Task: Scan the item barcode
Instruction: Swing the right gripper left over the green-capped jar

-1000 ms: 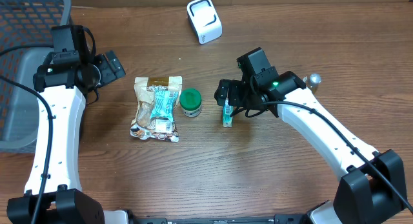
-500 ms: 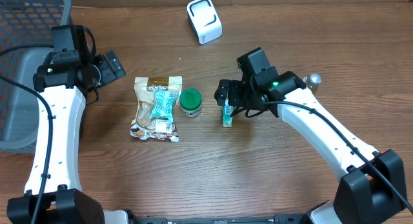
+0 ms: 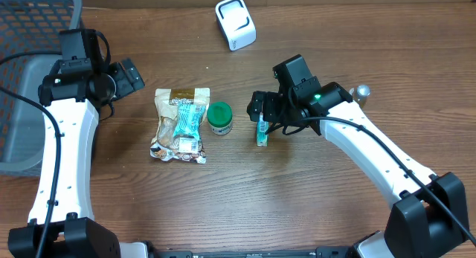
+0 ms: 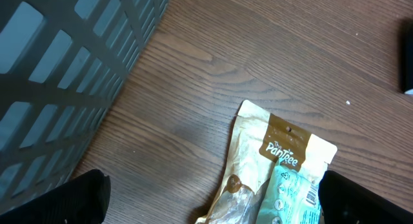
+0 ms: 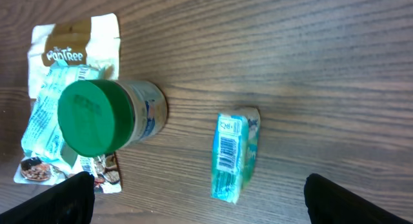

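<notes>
A small teal box (image 3: 262, 131) lies on the wooden table, its barcode facing up in the right wrist view (image 5: 227, 143). My right gripper (image 3: 262, 112) hovers over it, open, and the box lies well below the wide-spread fingers (image 5: 206, 203) without touching them. A green-lidded jar (image 3: 219, 117) (image 5: 97, 117) stands just left of the box. Left of the jar lie stacked snack bags (image 3: 181, 124) (image 4: 277, 156). My left gripper (image 3: 132, 76) (image 4: 213, 204) hangs open above the table, left of the bags, holding nothing. The white scanner (image 3: 235, 23) stands at the back.
A dark grey mesh basket (image 3: 26, 79) (image 4: 58, 62) fills the far left, close to the left arm. A small silver knob (image 3: 362, 90) sits beside the right arm. Bare wood spreads across the front of the table.
</notes>
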Available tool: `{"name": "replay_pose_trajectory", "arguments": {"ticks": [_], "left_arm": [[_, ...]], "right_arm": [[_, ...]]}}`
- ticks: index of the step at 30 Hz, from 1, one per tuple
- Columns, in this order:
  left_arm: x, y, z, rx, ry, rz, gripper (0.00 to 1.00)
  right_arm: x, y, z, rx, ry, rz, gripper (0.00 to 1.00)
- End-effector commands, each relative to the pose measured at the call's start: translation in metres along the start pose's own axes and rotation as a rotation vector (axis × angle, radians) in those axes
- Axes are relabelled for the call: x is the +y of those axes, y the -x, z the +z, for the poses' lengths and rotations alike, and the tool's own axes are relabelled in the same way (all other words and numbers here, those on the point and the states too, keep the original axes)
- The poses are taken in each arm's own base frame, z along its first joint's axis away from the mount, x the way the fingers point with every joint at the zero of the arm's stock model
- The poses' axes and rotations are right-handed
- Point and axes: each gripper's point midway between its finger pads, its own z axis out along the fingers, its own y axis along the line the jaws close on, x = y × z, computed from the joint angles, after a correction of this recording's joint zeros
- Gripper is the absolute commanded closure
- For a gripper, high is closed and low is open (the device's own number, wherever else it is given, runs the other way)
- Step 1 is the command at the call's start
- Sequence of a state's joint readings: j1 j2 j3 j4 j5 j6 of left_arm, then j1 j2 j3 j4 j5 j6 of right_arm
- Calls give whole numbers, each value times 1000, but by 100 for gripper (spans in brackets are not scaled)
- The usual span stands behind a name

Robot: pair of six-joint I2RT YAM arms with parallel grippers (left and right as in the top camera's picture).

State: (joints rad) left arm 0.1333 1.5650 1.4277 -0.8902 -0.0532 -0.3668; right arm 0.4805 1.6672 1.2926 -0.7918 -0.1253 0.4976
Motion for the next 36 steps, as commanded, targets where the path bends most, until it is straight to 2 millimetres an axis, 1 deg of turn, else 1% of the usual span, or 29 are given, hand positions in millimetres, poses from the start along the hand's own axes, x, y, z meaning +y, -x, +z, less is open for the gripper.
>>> {"name": "replay_pose_trajectory", "arguments": {"ticks": [1,3,5,8,10,13,16,18,20,22,25,28,30,32,36], "left_arm": [[4,5,0,-11,8,-5,0],[4,5,0,-11,8,-5,0],[4,5,0,-11,8,-5,1],[4,5,0,-11,8,-5,0],[4,5,0,-11,8,-6,0],[4,5,0,-11,8,-5,1],[4,5,0,-11,8,-6,0],[4,5,0,-11,8,-6,0],[4,5,0,-11,8,-6,1],[4,5,0,-11,8,-6,0],[4,5,0,-11,8,-6,0],[4,5,0,-11,8,-5,0],[4,5,0,-11,8,-6,0],[4,5,0,-11,7,-5,1],[4,5,0,-11,8,-6,1]], "right_arm": [[13,16,-18,-72,39,-13,0],[16,18,-18,-77,54,-15,0],[18,19,-18,-82,67,18,7],[20,21,-24,-78,67,59,10],[27,27,-37,-84,70,61,13],[39,42,-71,-105,70,69,13],[46,56,-106,-142,54,113,13],[47,61,-120,-162,42,152,13],[47,63,-126,-171,35,193,12],[46,62,-123,-162,31,219,12],[48,59,-107,-130,10,213,12],[49,53,-81,-96,-40,244,12],[55,49,-61,-92,-77,231,9],[60,46,-45,-104,-115,206,6],[68,38,-15,-155,-213,183,5]]}}
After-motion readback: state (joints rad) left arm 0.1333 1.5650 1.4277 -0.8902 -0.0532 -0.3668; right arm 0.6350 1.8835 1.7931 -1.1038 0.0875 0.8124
